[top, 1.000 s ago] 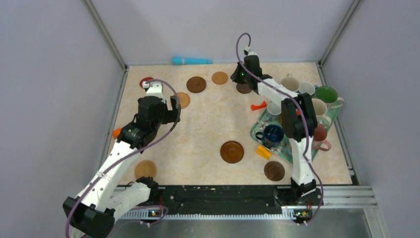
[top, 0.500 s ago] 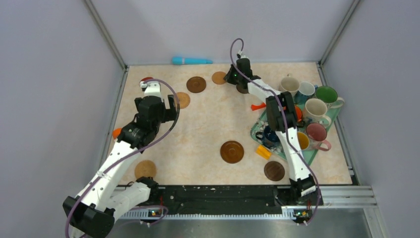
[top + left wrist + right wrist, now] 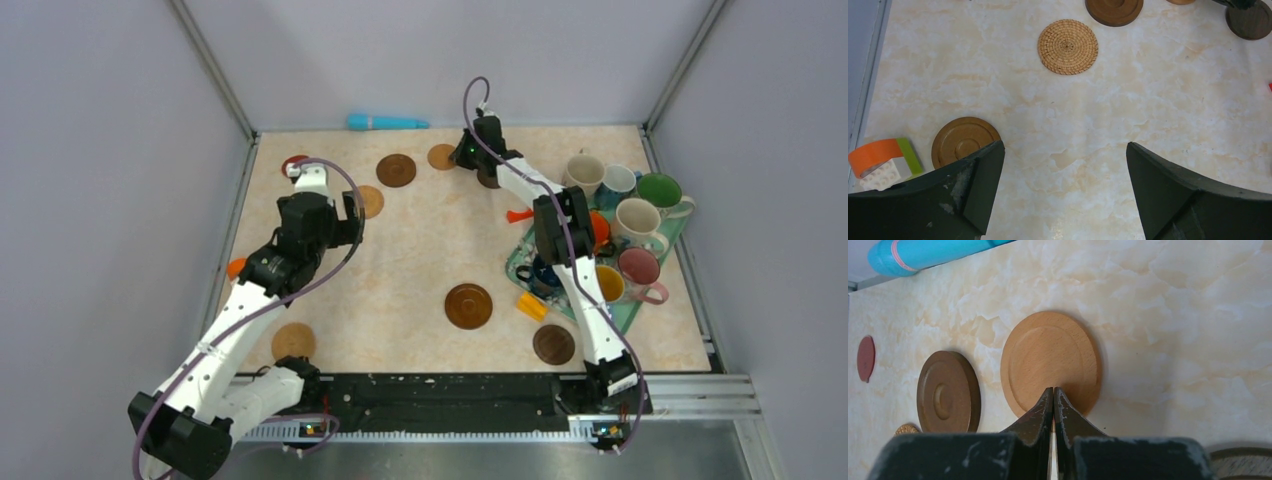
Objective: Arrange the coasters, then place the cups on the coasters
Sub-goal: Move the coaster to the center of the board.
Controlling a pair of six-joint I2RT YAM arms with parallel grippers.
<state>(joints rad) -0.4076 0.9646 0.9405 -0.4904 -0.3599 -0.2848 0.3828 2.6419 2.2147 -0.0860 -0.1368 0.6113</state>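
Left pincer (image 3: 1064,146) is hanging wide open over bare table (image 3: 1148,90), gripping nothing. Woven coaster (image 3: 1068,46) is lying ahead of it, apart from the fingers. A brown ringed coaster (image 3: 964,141) is sitting just beside one finger (image 3: 973,175), next to an orange-green block (image 3: 878,159).

Right pincer (image 3: 1053,390) is sitting fully closed with nothing between the fingers, tips overlapping the near rim of the light tan coaster (image 3: 1050,357) at the far side of the table. Can't tell if it's pressing on it. Dark brown coaster (image 3: 948,391) is lying just left of that one, red coaster (image 3: 866,358) further left, teal tube (image 3: 938,252) along the far edge.

Other coasters are lying scattered: big ridged coaster (image 3: 468,306) mid-table, a tan coaster (image 3: 293,341) and a dark coaster (image 3: 553,344) near the front edge. Cups (image 3: 638,215) are sitting bunched at the right, on the teal tray (image 3: 514,262) or just beside it, none on a coaster.
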